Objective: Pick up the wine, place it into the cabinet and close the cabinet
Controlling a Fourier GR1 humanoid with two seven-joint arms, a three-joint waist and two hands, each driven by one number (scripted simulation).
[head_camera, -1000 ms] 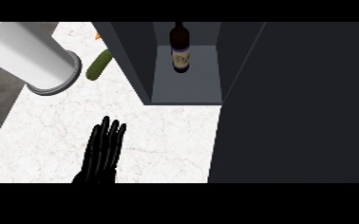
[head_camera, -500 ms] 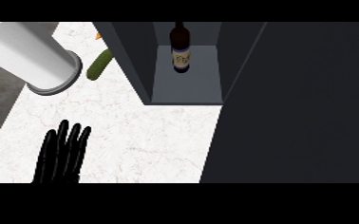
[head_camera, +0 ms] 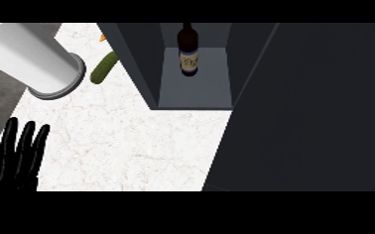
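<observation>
Wine bottle [head_camera: 188, 49] stood upright inside cabinet [head_camera: 198, 89], toward back of shelf. Judged glass: heavy, rigid, slick, breakable; best gripped round lower body, not neck. Cabinet door [head_camera: 300, 109] open at right. Left robot hand [head_camera: 22, 153] rested at lower left by surface [head_camera: 132, 144], fingers straight, apart, empty. Right robot hand out of sight.

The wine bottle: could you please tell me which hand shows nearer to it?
Left, by what shows: the left hand sits open at the lower left edge, far from the wine bottle standing inside the cabinet. The right hand is out of view.
</observation>
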